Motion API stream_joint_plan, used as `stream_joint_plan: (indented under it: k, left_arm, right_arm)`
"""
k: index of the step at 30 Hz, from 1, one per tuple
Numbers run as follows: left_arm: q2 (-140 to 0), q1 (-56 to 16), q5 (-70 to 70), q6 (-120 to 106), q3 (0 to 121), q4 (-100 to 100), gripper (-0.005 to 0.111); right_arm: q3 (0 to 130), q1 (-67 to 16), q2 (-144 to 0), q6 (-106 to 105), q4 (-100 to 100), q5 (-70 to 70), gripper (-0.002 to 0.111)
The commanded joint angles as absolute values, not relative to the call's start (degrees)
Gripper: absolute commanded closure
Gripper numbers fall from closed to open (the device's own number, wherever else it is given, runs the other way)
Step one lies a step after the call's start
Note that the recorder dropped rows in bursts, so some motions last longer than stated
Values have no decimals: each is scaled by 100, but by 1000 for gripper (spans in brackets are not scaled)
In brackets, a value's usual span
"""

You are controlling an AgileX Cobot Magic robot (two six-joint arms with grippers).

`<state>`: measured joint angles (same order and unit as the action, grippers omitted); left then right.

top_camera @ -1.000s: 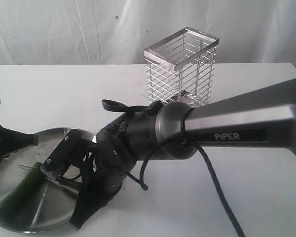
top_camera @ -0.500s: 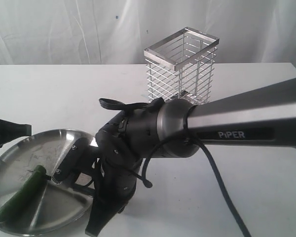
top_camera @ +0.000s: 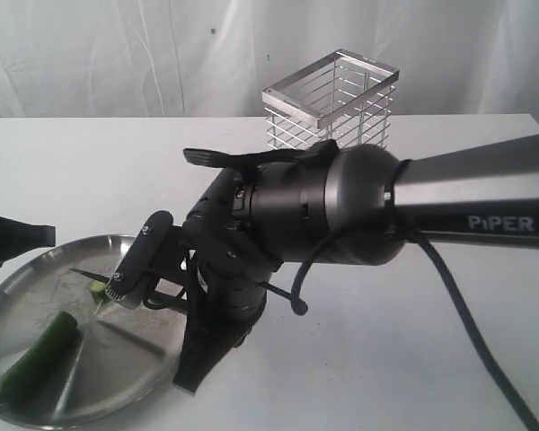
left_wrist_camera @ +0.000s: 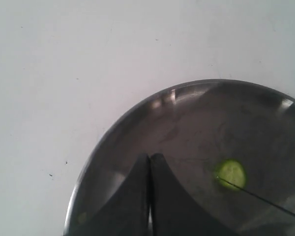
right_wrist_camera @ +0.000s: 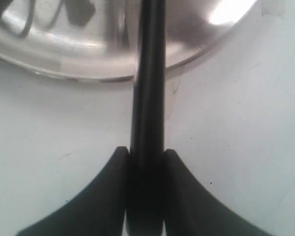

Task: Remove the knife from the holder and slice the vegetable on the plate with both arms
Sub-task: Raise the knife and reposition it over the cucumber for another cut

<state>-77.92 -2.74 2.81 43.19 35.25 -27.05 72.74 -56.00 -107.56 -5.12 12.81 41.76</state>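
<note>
A: Nearest, the cucumber (top_camera: 34, 358) lies loose on the steel plate (top_camera: 117, 368). Steady it?

B: Yes. Left gripper (left_wrist_camera: 149, 196) has its jaws together, empty. Right gripper (right_wrist_camera: 146, 196) clamps the knife (top_camera: 130, 269), a slice (left_wrist_camera: 231, 173) by its tip. Wire holder (top_camera: 331, 126) stands behind on the desk (top_camera: 485, 359).

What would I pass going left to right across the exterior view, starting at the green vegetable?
cucumber → cut slice on the plate → knife held in the right end effector → wire holder → "PiPER" lettering on the arm.
</note>
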Motion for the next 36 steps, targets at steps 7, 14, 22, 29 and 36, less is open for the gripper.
stream_joint_plan:
  k: [7,14,22,29,36]
  left_arm:
    - [-7396,-271,-52,4376,3482,-2751,107]
    - [-7396,-271,-102,4376,3482,-2751,107]
    - [-7396,-271,-127,4376,3482,-2751,107]
    - [-7396,-271,-185,4376,3482,-2751,107]
    - [-7396,-271,-209,4376,3482,-2751,107]
  right_arm:
    - [7257,-5786,-10606,-762,707,4168,108]
    - [7257,-6048,-10606,-749,587,4139,108]
    - [7257,-6058,-10700,-749,572,4032,108]
    - [7257,-6058,-10911,-749,583,3844,108]
    - [7257,-6058,-10952,-737,599,3668,108]
